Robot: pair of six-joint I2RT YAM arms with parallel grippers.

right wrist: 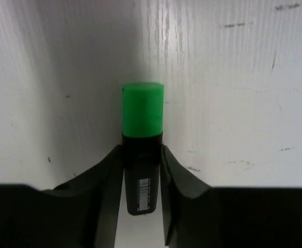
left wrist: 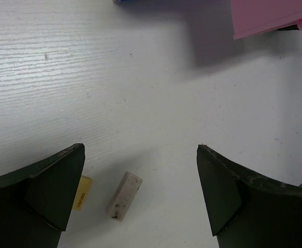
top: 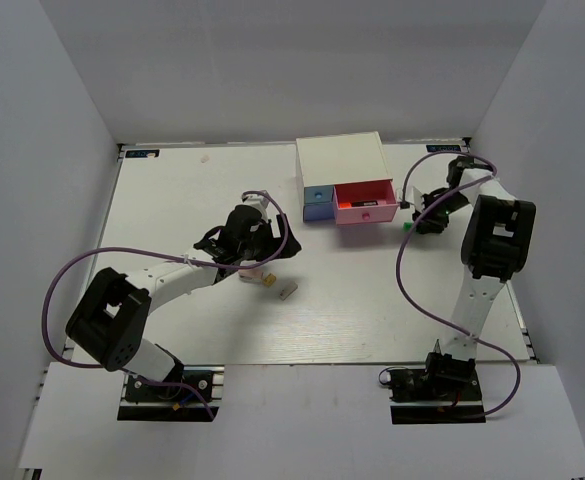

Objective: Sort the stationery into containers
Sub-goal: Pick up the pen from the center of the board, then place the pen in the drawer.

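The right jaws clamp a black highlighter (right wrist: 142, 150) with a green cap, just right of the open pink drawer (top: 364, 205) in the upper middle of the overhead view, while the left jaws gape wide above the white surface (left wrist: 140, 77), a beige eraser (left wrist: 124, 196) and a yellow eraser (left wrist: 81, 192) lying lower left in their view.

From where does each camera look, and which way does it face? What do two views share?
Top external: above and behind the arms, facing down on the table and white cabinet; both arms show.
Left wrist: on the left arm, facing down at a tan eraser and a grey eraser; the open left gripper shows.
Right wrist: on the right arm, facing down at the table; the right gripper shows, shut on a green-capped highlighter.
Shared: top external and left wrist both show the pink drawer and both erasers.
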